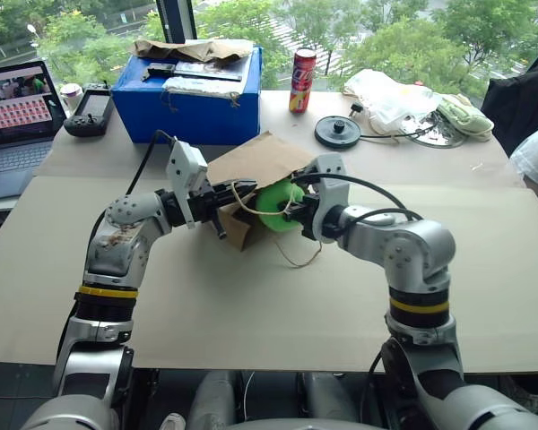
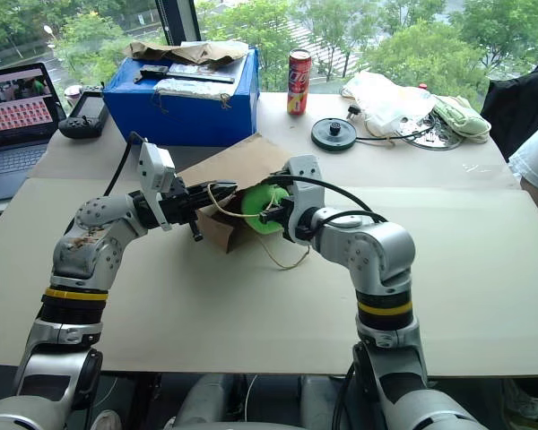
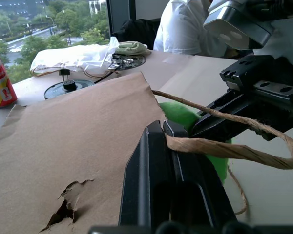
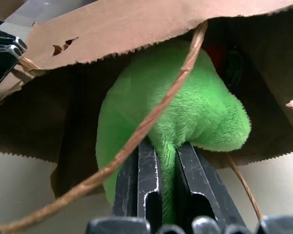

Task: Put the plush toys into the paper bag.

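Your left tool pinched the twine handle of the paper bag, lifting its mouth off the beige desk. Your right tool clamped the green plush toy inside that mouth. Windows showed trees behind the blue box.

A: The paper bag swallows the green plush toy's far end; something red behind it stays unclear.

B: The laptop runs off the left edge.
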`<move>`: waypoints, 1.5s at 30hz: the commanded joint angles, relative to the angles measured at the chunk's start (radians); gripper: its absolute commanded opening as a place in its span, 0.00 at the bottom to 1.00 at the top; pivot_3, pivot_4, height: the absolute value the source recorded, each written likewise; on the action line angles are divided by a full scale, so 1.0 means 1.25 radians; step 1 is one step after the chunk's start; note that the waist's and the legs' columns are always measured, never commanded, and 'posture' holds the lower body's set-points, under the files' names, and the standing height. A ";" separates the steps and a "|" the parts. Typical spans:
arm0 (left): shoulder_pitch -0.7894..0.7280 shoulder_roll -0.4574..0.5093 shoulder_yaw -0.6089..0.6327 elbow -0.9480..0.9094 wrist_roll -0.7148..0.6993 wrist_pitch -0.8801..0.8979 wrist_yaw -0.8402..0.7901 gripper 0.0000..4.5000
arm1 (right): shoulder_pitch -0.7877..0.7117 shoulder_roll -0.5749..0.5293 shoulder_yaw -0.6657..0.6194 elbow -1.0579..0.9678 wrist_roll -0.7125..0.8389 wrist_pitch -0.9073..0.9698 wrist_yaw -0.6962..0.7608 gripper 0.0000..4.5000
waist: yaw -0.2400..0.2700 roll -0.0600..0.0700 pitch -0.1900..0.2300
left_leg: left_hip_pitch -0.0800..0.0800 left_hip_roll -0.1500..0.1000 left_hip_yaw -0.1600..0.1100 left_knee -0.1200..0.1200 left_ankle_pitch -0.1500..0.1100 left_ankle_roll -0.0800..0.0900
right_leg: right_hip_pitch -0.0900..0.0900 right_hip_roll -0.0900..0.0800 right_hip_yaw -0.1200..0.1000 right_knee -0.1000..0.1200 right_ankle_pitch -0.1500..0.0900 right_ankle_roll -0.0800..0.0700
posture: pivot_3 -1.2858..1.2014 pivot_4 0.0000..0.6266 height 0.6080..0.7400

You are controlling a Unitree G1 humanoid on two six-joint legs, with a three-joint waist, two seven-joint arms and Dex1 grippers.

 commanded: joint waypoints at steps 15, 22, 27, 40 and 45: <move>-0.008 -0.001 0.000 -0.016 0.001 -0.014 -0.010 0.00 | -0.081 0.153 -0.010 0.200 -0.068 -0.176 0.040 0.63 | -0.001 0.000 0.000 | 0.000 0.000 0.000 0.000 0.000 0.000 | 0.000 -0.002 -0.001 0.007 0.000 0.000 | 0.52 0.24 0.99; -0.004 -0.001 0.002 -0.014 0.003 -0.017 -0.010 0.00 | -0.006 0.085 0.004 0.044 -0.039 -0.062 0.078 0.85 | -0.002 0.000 0.000 | 0.000 0.000 0.000 0.000 0.000 0.000 | 0.000 -0.002 -0.001 0.007 0.000 0.000 | 0.52 0.24 0.99; 0.000 -0.003 0.002 -0.016 0.004 -0.016 -0.009 0.00 | 0.062 -0.012 0.032 -0.078 -0.033 0.009 0.121 0.85 | 0.001 0.000 0.000 | 0.000 0.000 0.000 0.000 0.000 0.000 | 0.000 -0.002 -0.001 0.006 0.000 0.000 | 0.52 0.24 0.99; -0.005 -0.005 0.002 -0.012 0.005 -0.015 -0.012 0.00 | 0.136 -0.111 0.217 -0.045 -0.146 -0.053 0.149 0.85 | -0.003 0.000 0.000 | 0.001 0.000 0.000 0.000 0.000 0.000 | -0.001 0.000 0.000 0.003 0.000 0.000 | 0.52 0.24 0.99; -0.008 -0.001 0.006 -0.011 0.004 -0.012 -0.013 0.00 | 0.141 -0.099 0.232 -0.021 -0.167 -0.085 0.167 0.60 | -0.004 0.000 0.000 | 0.001 0.000 0.000 0.000 0.000 0.000 | 0.001 0.000 0.000 0.001 0.000 0.000 | 0.52 0.24 0.99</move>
